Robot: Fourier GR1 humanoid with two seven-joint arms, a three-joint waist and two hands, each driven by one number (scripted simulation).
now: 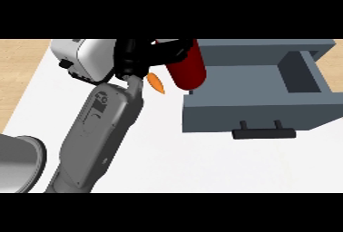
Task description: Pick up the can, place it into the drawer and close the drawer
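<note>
**Can held at the drawer's left wall, not yet inside**

The left hand (137, 54) has its fingers (175, 50) clamped on the red can (186, 68), which hangs tilted, its lower end over the left wall of the open grey drawer (258, 111). The can is held up off the white worktop (167, 154) and looks to straddle that wall rather than sit over the drawer's hollow. The right hand shows nowhere in the head view.

What could go wrong, as a judgement: if the fingers let go here, the can may strike the wall's top edge and tip outward onto the worktop instead of falling in. Its slant adds to that risk, since a tilted can lands on an edge and rolls. It seems to need carrying further right, over the open floor of the drawer, before release. Closing comes after; the black handle (263, 132) sits on the front face, toward the viewer, so the push must go away from the robot, and a can left proud of the rim could jam it.

Around it: a small orange thing (156, 82), perhaps a carrot, lies just left of the drawer under the wrist, and a white appliance (90, 59) stands at the upper left. A grey rounded shape (20, 161) sits at the lower left edge. None blocks the way rightward.
</note>
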